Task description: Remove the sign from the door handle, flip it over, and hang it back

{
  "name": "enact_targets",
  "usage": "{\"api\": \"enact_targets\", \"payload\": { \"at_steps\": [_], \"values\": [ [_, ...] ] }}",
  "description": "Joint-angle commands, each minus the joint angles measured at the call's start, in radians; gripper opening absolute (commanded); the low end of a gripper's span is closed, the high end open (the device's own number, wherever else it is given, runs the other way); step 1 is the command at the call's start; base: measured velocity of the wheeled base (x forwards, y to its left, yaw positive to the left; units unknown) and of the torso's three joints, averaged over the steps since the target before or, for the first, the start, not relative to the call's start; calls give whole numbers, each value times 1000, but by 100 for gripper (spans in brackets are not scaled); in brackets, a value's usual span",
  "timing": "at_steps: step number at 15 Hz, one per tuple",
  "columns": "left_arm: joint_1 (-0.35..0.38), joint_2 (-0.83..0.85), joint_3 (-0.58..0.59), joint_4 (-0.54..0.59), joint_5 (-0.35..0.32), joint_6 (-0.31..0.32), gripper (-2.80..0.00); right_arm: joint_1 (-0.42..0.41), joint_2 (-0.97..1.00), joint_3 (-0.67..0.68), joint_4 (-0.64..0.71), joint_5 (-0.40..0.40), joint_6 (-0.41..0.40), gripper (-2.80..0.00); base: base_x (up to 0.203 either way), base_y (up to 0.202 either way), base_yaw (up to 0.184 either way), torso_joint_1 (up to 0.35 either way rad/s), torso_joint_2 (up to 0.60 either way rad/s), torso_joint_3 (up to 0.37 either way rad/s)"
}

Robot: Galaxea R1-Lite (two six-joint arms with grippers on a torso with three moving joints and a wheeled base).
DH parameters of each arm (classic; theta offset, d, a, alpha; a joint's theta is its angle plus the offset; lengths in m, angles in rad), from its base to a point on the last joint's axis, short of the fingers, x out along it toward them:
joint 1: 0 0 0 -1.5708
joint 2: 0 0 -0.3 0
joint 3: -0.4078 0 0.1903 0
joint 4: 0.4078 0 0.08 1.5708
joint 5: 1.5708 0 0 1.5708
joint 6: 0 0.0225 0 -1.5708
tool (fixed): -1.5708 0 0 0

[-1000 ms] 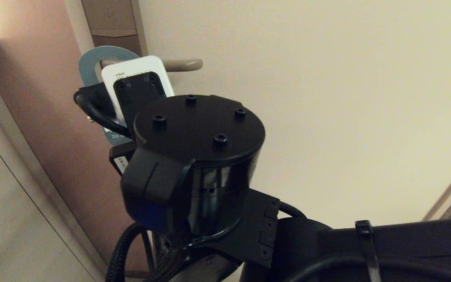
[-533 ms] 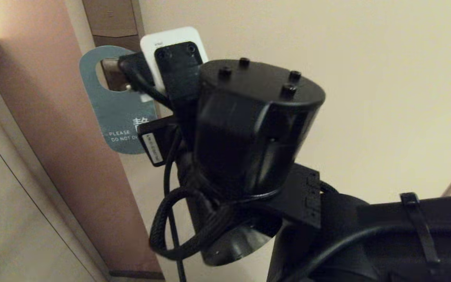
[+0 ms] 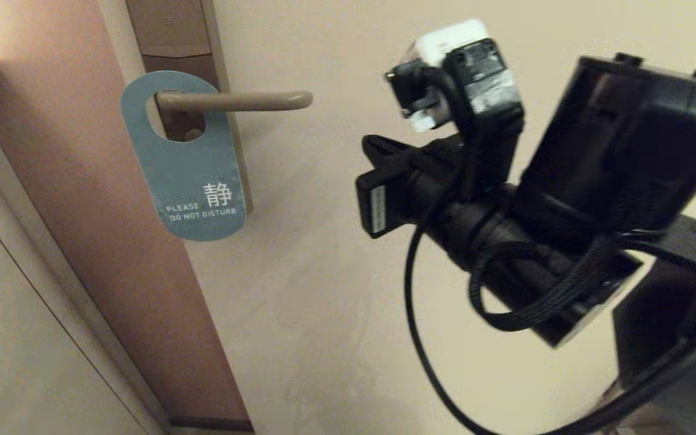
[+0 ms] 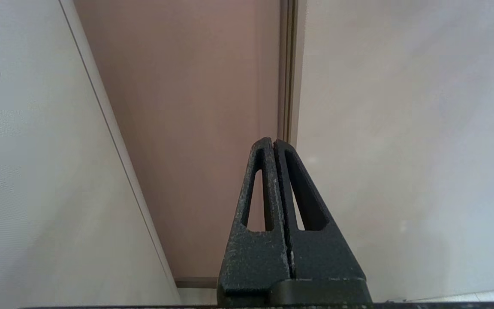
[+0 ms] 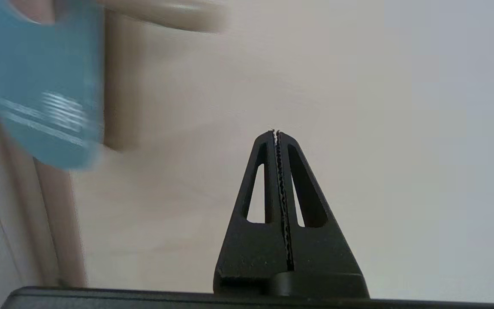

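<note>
Head view first: nearest is the right arm's black wrist, its right gripper point(image 5: 276, 134) pressed shut on nothing and held clear of the door point(image 3: 444, 254). Beyond it the sign point(image 3: 194, 181) hangs teal face out, "PLEASE DO NOT DISTURB", its oval hole around the door handle point(image 3: 245, 100) close to the brown plate point(image 3: 170, 36). Elsewhere, the left gripper point(image 4: 274, 141) is shut, empty, facing the door's edge.

The right arm point(image 3: 565, 199) is matte black, boxy at the wrist; a white camera block point(image 3: 444, 48) tops it; braided black cables point(image 3: 541, 302) loop beneath; each hand point(image 5: 276, 134) ends in slotted black triangular fingers point(image 4: 255, 206).
</note>
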Motion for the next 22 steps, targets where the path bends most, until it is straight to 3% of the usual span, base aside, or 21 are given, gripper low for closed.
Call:
{"api": "enact_targets", "payload": {
  "at_steps": [1, 5, 8, 10, 13, 18, 22],
  "values": [
    [0, 1, 0, -1, 0, 1, -280, -110, -137, 83, -4, 88, 1, -280, 0, 0, 0, 0, 0, 0],
    [0, 1, 0, -1, 0, -1, -280, -467, -253, 201, -5, 329, 32, -280, 0, 0, 0, 0, 0, 0],
    [0, 1, 0, -1, 0, 1, -280, -753, -325, 273, -4, 477, 112, -280, 0, 0, 0, 0, 0, 0],
    [0, 1, 0, -1, 0, 0, -280, -895, -413, 390, -4, 578, 181, -280, 0, 0, 0, 0, 0, 0],
    [0, 1, 0, -1, 0, -1, -280, -942, -580, 634, -3, 645, 222, -280, 0, 0, 0, 0, 0, 0],
    [0, 1, 0, -1, 0, 1, -280, -942, -905, 1059, -1, 719, 208, -280, 0, 0, 0, 0, 0, 0],
    [0, 1, 0, -1, 0, 0, -280, -863, -1115, 1121, 159, 708, 209, -280, 0, 0, 0, 0, 0, 0]
  ]
}}
